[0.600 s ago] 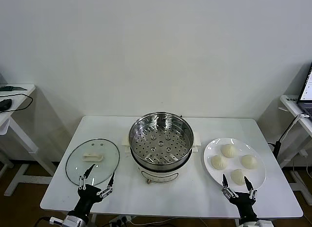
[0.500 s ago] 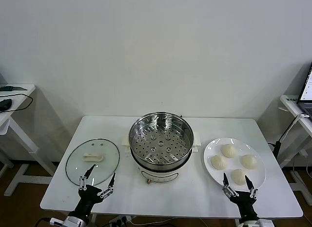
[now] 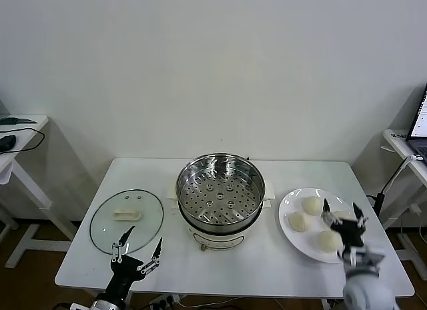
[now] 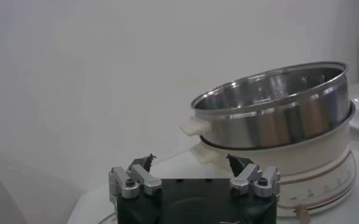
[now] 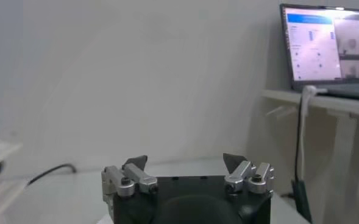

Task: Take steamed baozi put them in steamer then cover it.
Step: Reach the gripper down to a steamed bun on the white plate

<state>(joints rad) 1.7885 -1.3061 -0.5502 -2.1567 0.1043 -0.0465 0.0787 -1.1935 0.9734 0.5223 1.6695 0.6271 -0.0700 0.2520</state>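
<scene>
The steamer (image 3: pixel 221 198) stands in the middle of the white table (image 3: pixel 267 263), a shiny steel pot with a perforated base on a cream-white body, and it holds nothing; in the left wrist view the steamer (image 4: pixel 275 115) shows from the side with 2 cream handles jutting out.

To the right of the steamer lies a white plate (image 3: pixel 287 229) carrying 4 buns (image 3: pixel 312 205). 1 bun sits on the plate's half nearest the steamer, 1 toward the wall, 1 at the plate's front, and 1 on the side farthest from the steamer, which is mostly hidden behind the right gripper.

The right gripper (image 3: pixel 342 214) hangs over the plate, on the half farthest from the steamer, with its 2 fingers spread apart and nothing between them. Its fingertips stand above the buns at the front and far side; they do not touch a bun. In the right wrist view the right gripper (image 5: pixel 184 162) is likewise released, facing the back wall, with a laptop (image 5: pixel 327 49) on a side table off to the right.

To the left of the steamer lies a glass lid (image 3: pixel 127 221) with a cream handle, flat on the table. The left gripper (image 3: pixel 139 248) waits at the table's front edge, just in front of the lid, its fingers spread and empty; the left wrist view shows the left gripper (image 4: pixel 191 162) pointing toward the wall, with the steamer off to the right.
</scene>
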